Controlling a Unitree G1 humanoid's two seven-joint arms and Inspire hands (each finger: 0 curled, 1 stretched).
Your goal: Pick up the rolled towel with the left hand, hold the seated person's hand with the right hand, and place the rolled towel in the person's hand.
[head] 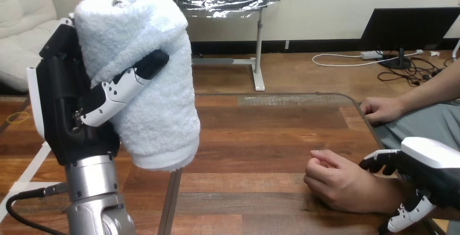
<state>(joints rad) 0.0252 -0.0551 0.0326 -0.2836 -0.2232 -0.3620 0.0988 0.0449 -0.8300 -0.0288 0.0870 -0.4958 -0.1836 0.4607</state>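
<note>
My left hand [65, 99] is raised close in front of the view at the left. Its fingers and thumb are curled round a pale blue rolled towel [157, 110], which it holds upright above the table [260, 132]. At the lower right the person's hand [333, 183] rests on the table, loosely curled, with its forearm running off to the right. My right hand [434, 170] sits at that wrist. Its dark fingers [379, 162] curl over the far side and its thumb [407, 216] lies on the near side.
The person's other hand [382, 109] rests at the table's far right corner. Bare wood lies between the towel and the person's hand. The table's far edge runs across the middle of the view.
</note>
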